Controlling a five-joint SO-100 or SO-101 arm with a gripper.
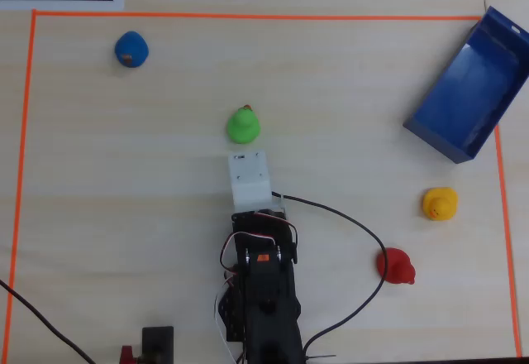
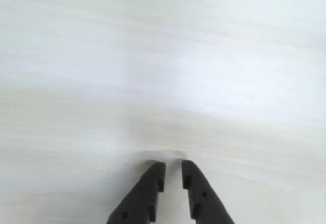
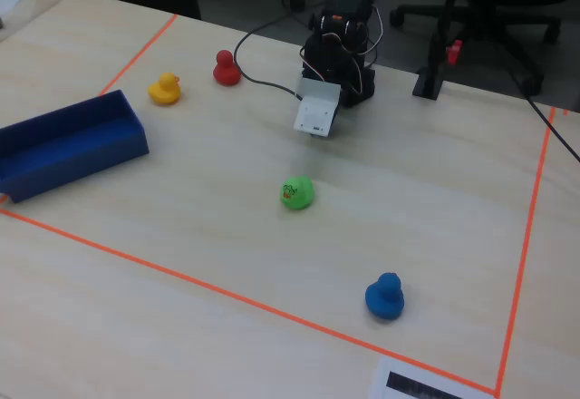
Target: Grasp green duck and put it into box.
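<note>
Fingers: my fingers (image 2: 173,165) come in at the bottom centre of the wrist view, two black plastic prongs with only a thin slit between the tips, nearly together, nothing between them, just above the pale wood.
Arm pose: folded low over my black base (image 1: 263,298) at the bottom centre of the overhead view, with the white wrist block (image 1: 249,179) reaching toward the middle of the frame; in the fixed view I sit at the upper centre with that block (image 3: 317,109) tipped down at the bench.
Green duck: the green duck (image 1: 243,124) lies tipped over on the bench just above my wrist block in the overhead view, apart from it; in the fixed view it (image 3: 296,192) sits near the centre, below me, round, glossy, bright green, with a small orange beak.
Box: the box (image 1: 468,99) is at the upper right of the overhead view, dark blue, rectangular, open-topped with low walls, set at an angle across the orange tape line (image 1: 248,16); it is well apart from the green duck.
Other ducks: the blue duck (image 1: 131,49) at upper left, the yellow duck (image 1: 439,203) and red duck (image 1: 396,265) at right.
Bench: the bench (image 1: 124,215) is light wood grain, smooth and matt.
Cable: a black cable (image 1: 364,240) loops from my base toward the red duck.
</note>
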